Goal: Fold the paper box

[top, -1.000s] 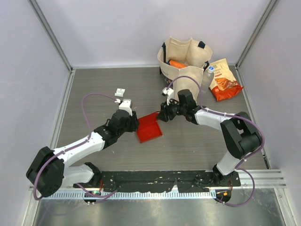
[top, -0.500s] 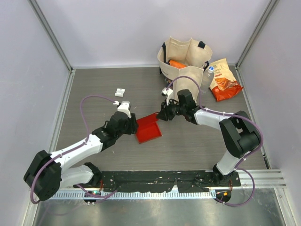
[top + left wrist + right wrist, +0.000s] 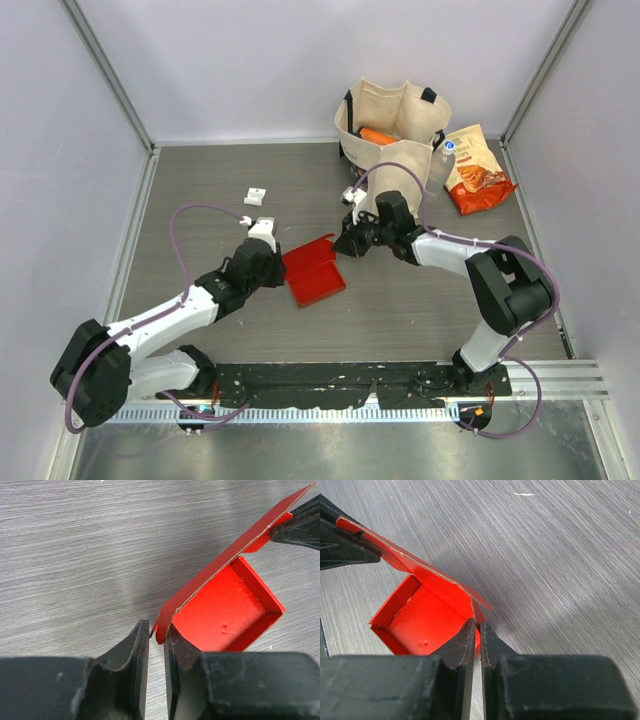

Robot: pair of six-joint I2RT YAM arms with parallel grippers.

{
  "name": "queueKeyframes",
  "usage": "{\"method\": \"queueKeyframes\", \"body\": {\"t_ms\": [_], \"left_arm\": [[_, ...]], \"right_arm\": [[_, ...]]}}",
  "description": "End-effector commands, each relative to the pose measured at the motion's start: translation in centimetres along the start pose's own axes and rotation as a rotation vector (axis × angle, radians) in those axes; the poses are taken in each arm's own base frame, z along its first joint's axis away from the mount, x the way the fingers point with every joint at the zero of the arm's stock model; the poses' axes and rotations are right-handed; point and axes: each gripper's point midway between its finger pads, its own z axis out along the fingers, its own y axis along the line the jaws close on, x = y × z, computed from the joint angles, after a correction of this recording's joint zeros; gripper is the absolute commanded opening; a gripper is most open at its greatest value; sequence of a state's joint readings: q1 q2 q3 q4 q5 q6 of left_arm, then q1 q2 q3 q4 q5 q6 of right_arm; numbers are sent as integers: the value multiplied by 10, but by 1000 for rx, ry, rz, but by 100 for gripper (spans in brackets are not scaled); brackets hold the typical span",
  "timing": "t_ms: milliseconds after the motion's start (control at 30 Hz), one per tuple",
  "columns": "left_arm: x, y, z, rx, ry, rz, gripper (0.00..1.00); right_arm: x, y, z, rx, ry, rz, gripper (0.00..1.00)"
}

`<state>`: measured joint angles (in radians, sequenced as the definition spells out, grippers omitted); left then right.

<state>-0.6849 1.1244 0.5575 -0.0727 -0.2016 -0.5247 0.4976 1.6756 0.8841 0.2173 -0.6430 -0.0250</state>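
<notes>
The paper box (image 3: 314, 274) is a small red card tray with its lid standing half up, lying on the table between the two arms. My left gripper (image 3: 281, 262) is shut on the lid's near-left corner; in the left wrist view that corner tab sits between the tips of the left gripper (image 3: 156, 630), with the open tray (image 3: 225, 610) beyond. My right gripper (image 3: 341, 243) is shut on the lid's opposite corner. The right wrist view shows the card edge pinched at the tips of the right gripper (image 3: 477, 626), beside the tray's inside (image 3: 420, 620).
A beige tote bag (image 3: 392, 122) holding an orange item stands at the back. To its right lie an orange snack bag (image 3: 478, 172) and a bottle (image 3: 444, 152). A small white piece (image 3: 255, 196) lies left of centre. Grey walls enclose the table.
Both grippers have narrowed their jaws onto the lid's corners. The left gripper has drawn back slightly, and the lid now stands lifted off the tray.
</notes>
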Motion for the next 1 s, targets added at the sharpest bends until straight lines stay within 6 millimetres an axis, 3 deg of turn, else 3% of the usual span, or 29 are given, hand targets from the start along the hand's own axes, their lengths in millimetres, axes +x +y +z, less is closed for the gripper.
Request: {"method": "queueKeyframes", "body": {"t_ms": [0, 200, 233, 400, 433, 467, 567, 733, 967], "left_arm": [[-18, -4, 3, -13, -41, -21, 17], [-36, -4, 10, -66, -69, -9, 2], [-38, -4, 10, -76, -73, -8, 0], [-63, -1, 12, -166, -151, -43, 0], [-64, 1, 14, -188, -158, -48, 0], [-69, -2, 15, -195, -175, -57, 0], [-80, -2, 20, -250, -235, -105, 0], [-95, -3, 31, -302, -341, -191, 0], [-88, -1, 45, -304, -410, -261, 0]], "right_arm": [[-25, 17, -1, -8, -92, -42, 10], [-33, 33, -3, 60, -163, -73, 1], [-35, 28, -4, 109, -176, -71, 1], [-49, 26, -19, 295, -282, -82, 1], [-50, 34, -18, 305, -298, -83, 0], [-55, 21, -25, 413, -342, -60, 0], [-68, 19, -34, 532, -430, -28, 0], [-70, 7, -29, 695, -477, 26, 1], [-52, 11, -21, 855, -534, 78, 0]]}}
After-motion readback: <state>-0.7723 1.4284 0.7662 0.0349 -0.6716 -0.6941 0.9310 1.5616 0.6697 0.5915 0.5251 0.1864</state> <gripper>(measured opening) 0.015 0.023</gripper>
